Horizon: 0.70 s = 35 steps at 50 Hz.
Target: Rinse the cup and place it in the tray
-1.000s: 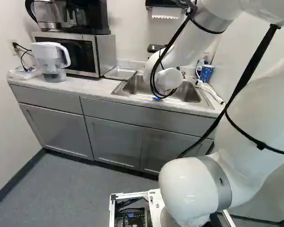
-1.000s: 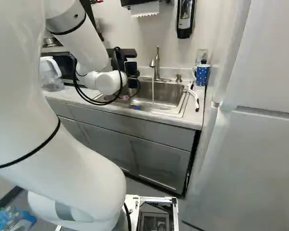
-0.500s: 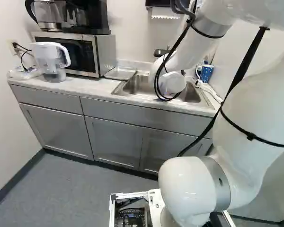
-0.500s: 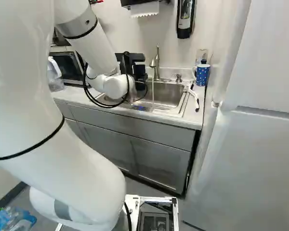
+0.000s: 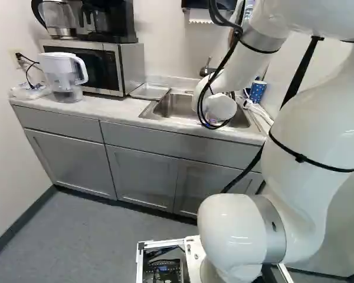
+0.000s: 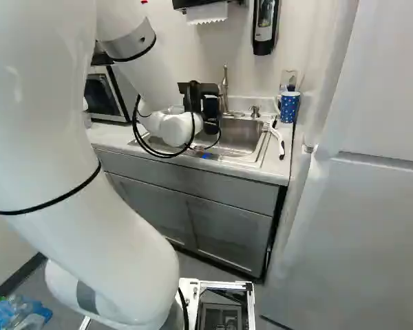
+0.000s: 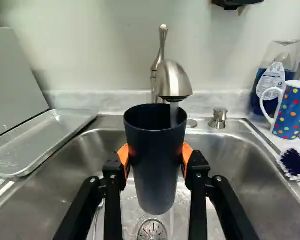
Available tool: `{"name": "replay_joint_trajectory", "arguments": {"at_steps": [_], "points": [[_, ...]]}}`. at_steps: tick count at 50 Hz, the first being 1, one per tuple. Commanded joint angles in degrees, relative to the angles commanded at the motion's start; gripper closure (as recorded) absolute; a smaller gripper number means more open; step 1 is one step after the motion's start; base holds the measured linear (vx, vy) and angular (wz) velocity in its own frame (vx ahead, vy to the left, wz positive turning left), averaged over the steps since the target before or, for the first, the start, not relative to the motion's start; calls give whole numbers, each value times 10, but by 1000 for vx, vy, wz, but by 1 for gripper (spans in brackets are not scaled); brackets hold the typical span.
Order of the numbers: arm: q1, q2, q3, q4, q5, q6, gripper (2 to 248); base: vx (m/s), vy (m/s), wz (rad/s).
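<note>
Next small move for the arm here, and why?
I'd tip the cup slightly over the sink. The stream from the faucet falls inside its rim and it stands roughly upright, so water likely pools; tilting should wash the walls and drain it. The fingers grip it from both sides.

Mug (blue, dotted) near bottle; microwave.

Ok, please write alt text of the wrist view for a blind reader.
The gripper holds a dark cup above a steel sink, with water from the faucet running into it. A metal tray and a dotted blue mug flank the sink.
</note>
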Motion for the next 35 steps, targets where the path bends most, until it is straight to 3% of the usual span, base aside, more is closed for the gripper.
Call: {"name": "replay_joint_trajectory", "arguments": {"at_steps": [18, 35], "points": [[-32, -15, -2, 0, 3, 0, 129, 0, 0, 0], [-33, -15, -2, 0, 3, 0, 129, 0, 0, 0]]}}
